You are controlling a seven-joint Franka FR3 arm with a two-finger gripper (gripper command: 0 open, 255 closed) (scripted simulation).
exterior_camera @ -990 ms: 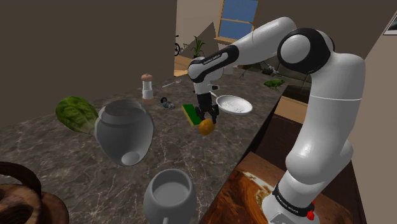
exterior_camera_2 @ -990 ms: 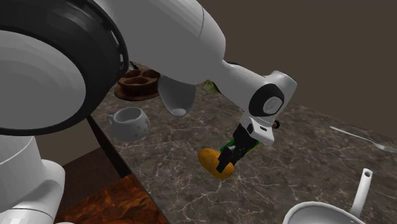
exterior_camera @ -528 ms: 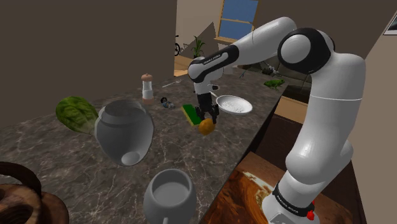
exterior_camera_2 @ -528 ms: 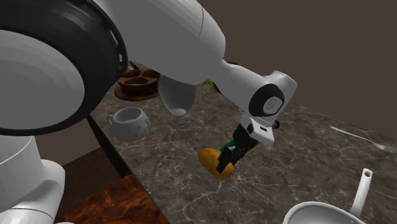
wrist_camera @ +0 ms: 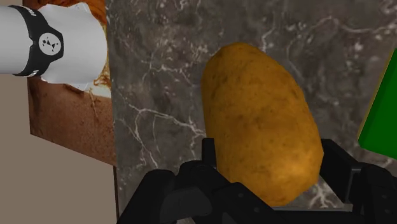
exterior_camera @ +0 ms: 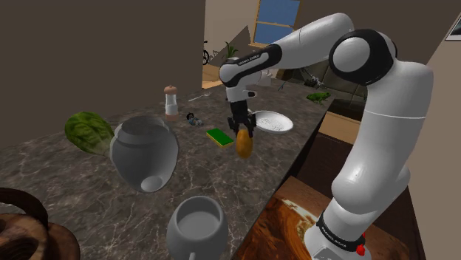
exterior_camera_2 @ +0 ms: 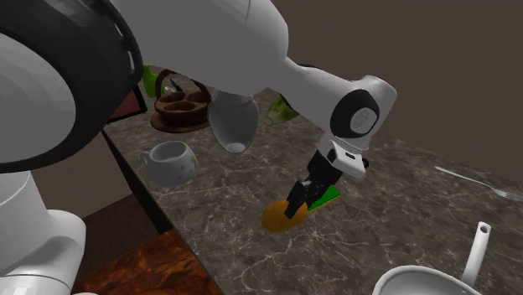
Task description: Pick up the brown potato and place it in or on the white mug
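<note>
Claw (exterior_camera: 242,134) clamped on brown potato (wrist_camera: 261,121), held over the marbled worktop (exterior_camera: 44,170) just beside the green sponge (exterior_camera: 219,136). White mug (exterior_camera_2: 172,162) stands upright, well apart from the sponge.

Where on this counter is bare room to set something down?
Bare counter lies between the jug, the sponge and the mug. Another free patch lies between the lettuce and the shaker. It is crowded by the sponge, where the fingers hold the potato beside the frying pan.
</note>
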